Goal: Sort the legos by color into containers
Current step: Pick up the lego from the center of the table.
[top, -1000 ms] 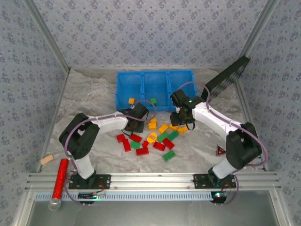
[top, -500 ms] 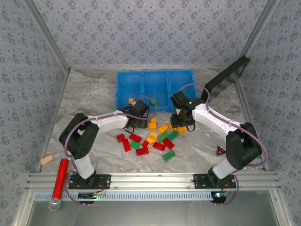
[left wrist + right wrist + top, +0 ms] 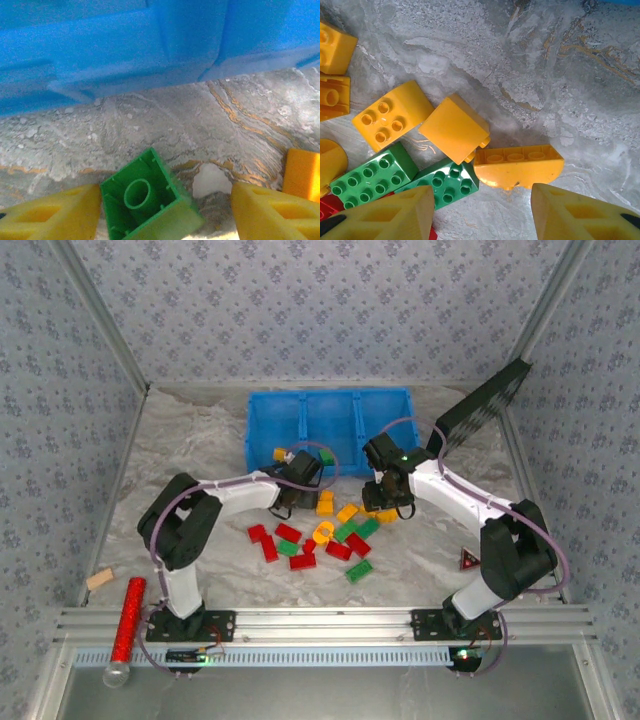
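The blue tray (image 3: 328,425) with its three containers stands at the back centre, and its wall (image 3: 125,50) rises just ahead of my left gripper (image 3: 160,212). That gripper (image 3: 297,480) is open. A green lego (image 3: 145,200) lies tilted between its fingers, hollow side up, with a gap on the right. Red, green and yellow legos (image 3: 320,535) are scattered mid-table. My right gripper (image 3: 383,502) is open over their right edge. Just ahead of the right gripper (image 3: 480,215) lie an orange curved lego (image 3: 518,165) and a green one (image 3: 442,182), with nothing between the fingers.
A yellow lego (image 3: 280,454) and a green one (image 3: 326,455) lie in the tray just behind its front wall. A black panel (image 3: 485,405) leans at the back right. A red glittery tube (image 3: 127,618) and a wooden block (image 3: 100,580) lie near left, a red triangle (image 3: 468,559) near right.
My left gripper has moved from the pile up to the tray's front and its jaws have opened. The right arm has stayed in place.
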Controlling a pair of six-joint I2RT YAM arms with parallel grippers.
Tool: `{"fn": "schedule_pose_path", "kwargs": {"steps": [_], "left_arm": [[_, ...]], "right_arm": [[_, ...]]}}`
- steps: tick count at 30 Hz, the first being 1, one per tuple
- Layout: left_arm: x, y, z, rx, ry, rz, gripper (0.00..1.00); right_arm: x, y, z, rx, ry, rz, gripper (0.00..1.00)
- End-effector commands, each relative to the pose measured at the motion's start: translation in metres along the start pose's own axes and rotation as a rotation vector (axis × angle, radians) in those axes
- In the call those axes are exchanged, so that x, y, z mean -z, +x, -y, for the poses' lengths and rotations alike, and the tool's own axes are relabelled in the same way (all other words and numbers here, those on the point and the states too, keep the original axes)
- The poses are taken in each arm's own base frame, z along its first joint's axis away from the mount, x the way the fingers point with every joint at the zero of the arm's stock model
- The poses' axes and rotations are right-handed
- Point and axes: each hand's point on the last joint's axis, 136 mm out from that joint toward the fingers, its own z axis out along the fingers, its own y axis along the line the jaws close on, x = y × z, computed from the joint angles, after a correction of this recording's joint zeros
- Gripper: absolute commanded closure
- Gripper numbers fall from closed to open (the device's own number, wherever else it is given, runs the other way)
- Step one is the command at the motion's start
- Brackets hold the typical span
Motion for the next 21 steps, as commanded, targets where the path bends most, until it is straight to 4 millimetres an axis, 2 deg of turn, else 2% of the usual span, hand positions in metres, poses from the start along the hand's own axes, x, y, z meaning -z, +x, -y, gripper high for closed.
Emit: {"fn": "schedule_pose_path", "kwargs": {"steps": [1, 8, 15, 18, 21], "left_arm": [[-0.005, -0.005, 0.005, 0.016, -0.004, 0.008, 0.33], [-0.006, 0.004, -0.006, 0.030, -0.038, -0.012, 0.43], [-0.010, 0.014, -0.018, 0.018, -0.065, -0.027, 0.59], [-0.003, 0.012, -0.020, 0.018, -0.064, -0.016, 0.63], [0.014, 0.004, -0.017, 0.018, -0.035, 0.008, 0.66]], "right_arm": [[0.000, -0.003, 0.000, 0.001, -0.009, -0.007, 0.45], [-0.003, -0.002, 0.000, 0.001, -0.009, -0.012, 0.45], [0.000, 0.002, -0.003, 0.019, -0.017, -0.015, 0.44], [0.005, 0.006, 0.000, 0.018, -0.012, -0.013, 0.44], [0.008, 0.014, 0.006, 0.006, -0.001, -0.028, 0.44]]}}
